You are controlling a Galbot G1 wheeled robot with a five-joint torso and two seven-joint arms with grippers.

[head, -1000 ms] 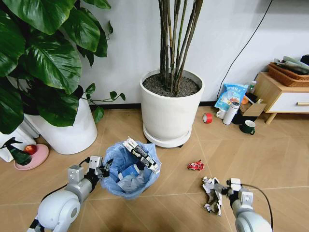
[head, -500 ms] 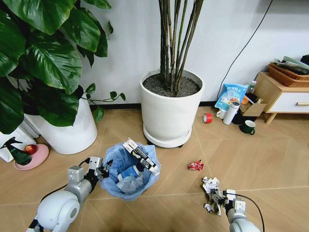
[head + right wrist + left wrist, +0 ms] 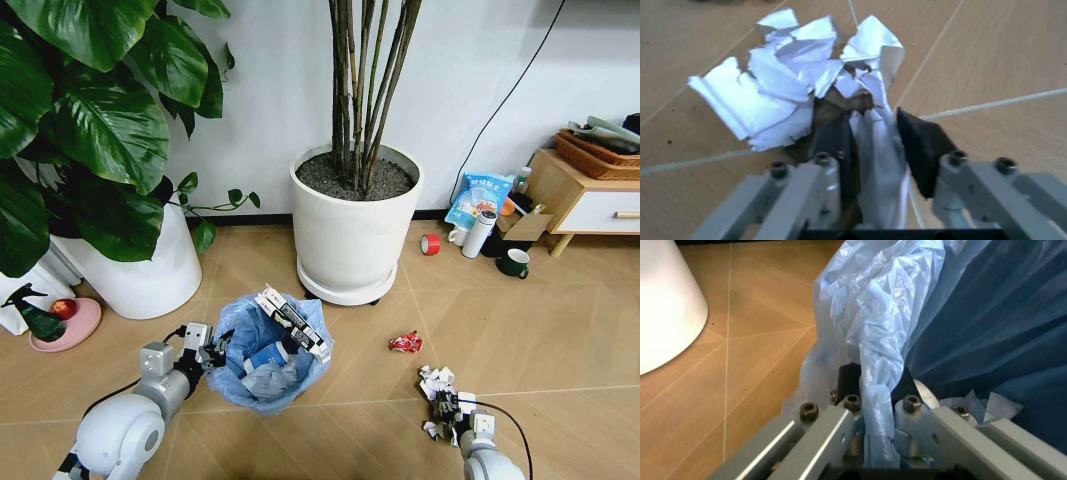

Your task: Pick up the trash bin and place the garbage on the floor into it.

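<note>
Lowered straight down, the right gripper (image 3: 447, 412) is closing — pinching the crumpled white paper (image 3: 800, 85) at lower right on the floor (image 3: 540, 320). At lower left, the left gripper (image 3: 218, 352) clamps the trash bin (image 3: 272, 350) rim and bag.

Bright, even indoor light; soft shadows; right wrist view blurred

Home living room: potted plants (image 3: 355, 215), wooden sideboard (image 3: 585, 195).
</note>
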